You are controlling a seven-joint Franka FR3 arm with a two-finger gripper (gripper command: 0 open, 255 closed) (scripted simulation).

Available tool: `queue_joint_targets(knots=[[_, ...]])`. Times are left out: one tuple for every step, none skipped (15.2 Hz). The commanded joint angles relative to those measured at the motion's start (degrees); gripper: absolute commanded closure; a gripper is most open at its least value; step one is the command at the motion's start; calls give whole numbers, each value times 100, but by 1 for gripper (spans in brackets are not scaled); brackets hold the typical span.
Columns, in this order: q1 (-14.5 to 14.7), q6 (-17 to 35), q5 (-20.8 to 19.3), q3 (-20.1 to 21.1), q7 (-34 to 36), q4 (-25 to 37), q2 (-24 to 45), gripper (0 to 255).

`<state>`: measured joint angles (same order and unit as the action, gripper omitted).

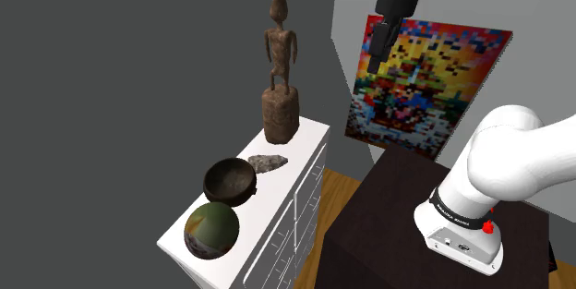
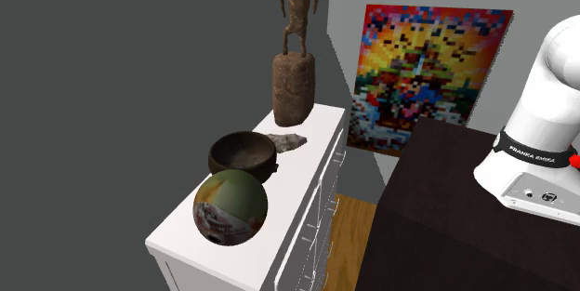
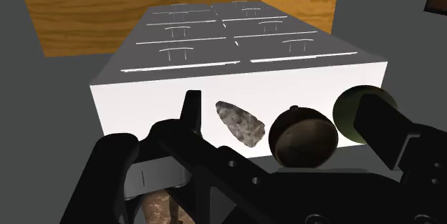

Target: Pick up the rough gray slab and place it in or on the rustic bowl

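gray slab (image 1: 268,162) beside bowl (image 1: 230,182), seemingly touching | both on dresser (image 1: 310,141) | gripper (image 1: 381,71) high, well apart

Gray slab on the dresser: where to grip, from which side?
Probably from above, pinching the slab across its short width near the middle. It lies flat on the dresser top, long and tapered, with the bowl close beside.

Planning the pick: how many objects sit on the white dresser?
4: carved figure at the back-wall end, gray slab and dark bowl side by side mid-top, greenish ball at the opposite end. Nothing looks hidden.
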<state>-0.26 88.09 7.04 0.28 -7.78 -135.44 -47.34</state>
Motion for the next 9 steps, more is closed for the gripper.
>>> queue_joint_targets(knots=[[0, 0, 0, 0, 0, 0, 0, 0], [35, 196, -20, 29, -77, -88, 112, 0], [69, 392, -39, 59, -153, -169, 232, 0], [102, 589, -59, 88, -227, -242, 359, 0], [135, 787, -79, 119, -299, -309, 494, 0], [166, 985, -100, 149, -369, -368, 635, 0], [197, 1183, -121, 179, -437, -420, 784, 0], [227, 1380, -144, 211, -503, -465, 940, 0], [255, 1577, -167, 242, -566, -502, 1103, 0]])
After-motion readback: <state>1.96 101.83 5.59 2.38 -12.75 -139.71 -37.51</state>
